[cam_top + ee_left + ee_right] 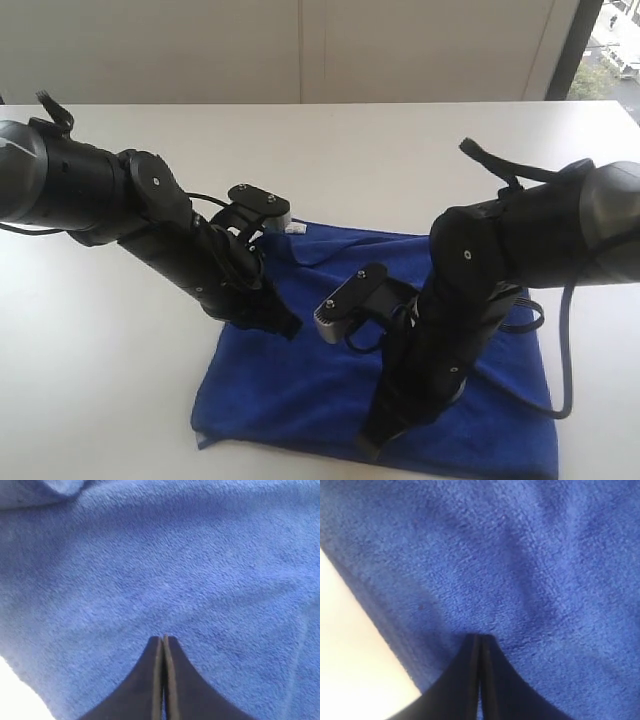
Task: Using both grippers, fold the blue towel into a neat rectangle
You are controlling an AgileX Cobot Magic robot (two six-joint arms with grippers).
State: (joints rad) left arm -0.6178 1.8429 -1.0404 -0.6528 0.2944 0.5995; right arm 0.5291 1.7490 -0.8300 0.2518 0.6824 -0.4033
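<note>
Operator: Exterior view?
Observer: Blue towel (270,390) lies spread on the table (100,350), well short of its far edge. Left gripper (285,325) and right gripper (368,445) point down onto it.
Operator: Wrist views?
Observer: The right jaws are pressed together; the left jaws are nearly shut, most likely pinching a fold of the towel; both have their tips against the cloth.

The blue towel (290,390) runs out of the exterior view at its near right corner. The left arm (150,220) and the right arm (500,260), each cut off by a side edge, hide much of its middle. A pale tag (293,228) at its far left corner is too small to read. Whether the left gripper (290,328) or the right gripper (368,447) presses the cloth cannot be told. Both wrist views crop the towel.
</note>
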